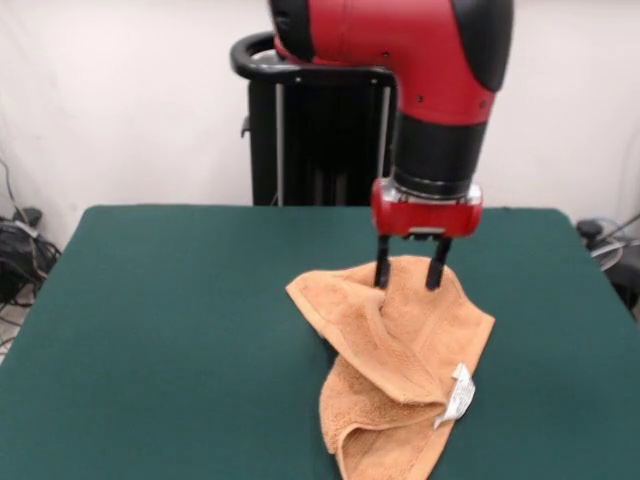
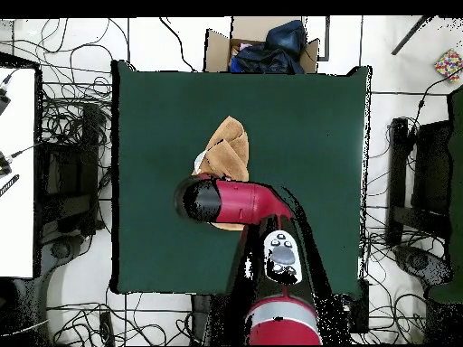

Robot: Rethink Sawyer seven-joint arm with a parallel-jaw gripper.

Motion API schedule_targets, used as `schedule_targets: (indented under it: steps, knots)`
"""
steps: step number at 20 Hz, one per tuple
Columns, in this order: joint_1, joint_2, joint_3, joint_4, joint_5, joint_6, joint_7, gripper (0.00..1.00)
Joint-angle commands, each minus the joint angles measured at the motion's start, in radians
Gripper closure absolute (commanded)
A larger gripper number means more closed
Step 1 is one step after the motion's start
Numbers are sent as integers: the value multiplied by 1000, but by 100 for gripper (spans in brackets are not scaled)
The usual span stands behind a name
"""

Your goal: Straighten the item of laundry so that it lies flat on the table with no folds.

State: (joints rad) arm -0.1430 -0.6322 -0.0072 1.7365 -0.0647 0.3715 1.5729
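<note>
The tan terry-cloth towel (image 1: 395, 365) lies folded and bunched on the dark green table (image 1: 160, 330), right of centre in the front view, with one layer folded over another and a white care tag (image 1: 458, 393) at its right edge. My gripper (image 1: 409, 272) is open, its two black fingers spread over the towel's far edge, tips at the cloth. In the overhead view the towel (image 2: 227, 149) shows beyond the red arm, which hides the gripper and the towel's near part.
The black pedestal (image 1: 310, 130) stands behind the table's far edge. A cardboard box with dark cloth (image 2: 267, 47) sits beyond the table in the overhead view. Cables and equipment lie on the floor on both sides.
</note>
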Motion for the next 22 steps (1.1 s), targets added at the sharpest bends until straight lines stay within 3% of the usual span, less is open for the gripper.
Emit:
schedule_targets:
  steps: [1,14,22]
  knots:
    - [-8,30,99,-130,-38,131,-5,0]
    - [14,32,108,-160,-16,172,32,0]
    - [-22,109,121,-239,-31,221,-18,0]
